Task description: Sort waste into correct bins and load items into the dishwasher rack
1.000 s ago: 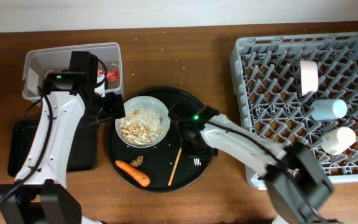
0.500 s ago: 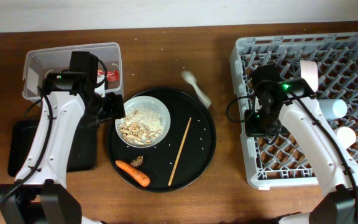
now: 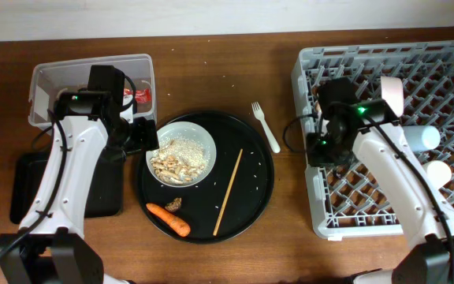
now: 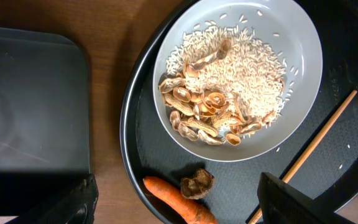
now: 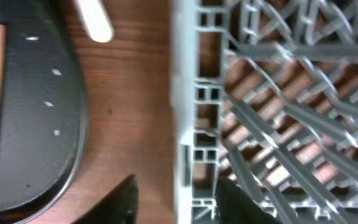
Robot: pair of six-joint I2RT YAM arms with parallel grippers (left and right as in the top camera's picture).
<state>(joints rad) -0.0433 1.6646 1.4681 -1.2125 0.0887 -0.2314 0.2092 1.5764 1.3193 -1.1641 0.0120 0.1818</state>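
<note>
Lying flat on the wooden table [image 3: 211, 63], the white plastic fork [image 3: 265, 126] is sitting between the round black platter [image 3: 254, 201] and the dishwasher rack [image 3: 299, 79], touching neither, tines aimed up-left in the overhead view. The right gripper [image 3: 319, 150] is hanging just right of the fork, over the rack's left wall and apart from the fork. In the right wrist view its fingers are showing spread, the grey plastic wall running between them with nothing pinched, and only the fork's smooth rounded handle end is showing at the top edge. The rack is a square grey lattice of upright pegs carrying a pink cup [image 3: 392, 96], a light blue cup [image 3: 418, 139] and a white cup [image 3: 430, 177], all lying on their sides. The left gripper [image 4: 176, 186] is hovering wide apart and empty over the platter's left side, beside the white bowl [image 3: 181, 152]. The bowl is holding pale grainy rice [image 4: 247, 68] and curled tan shell scraps. An orange carrot [image 3: 169, 219], a wrinkled brown lump [image 3: 173, 204] and a thin wooden stick [image 3: 228, 192] are lying on the matte platter. The shallow black tray [image 3: 22, 185] is sitting left of it, with the clear tub [image 3: 46, 79] behind, holding a red wrapper [image 3: 142, 96].
</note>
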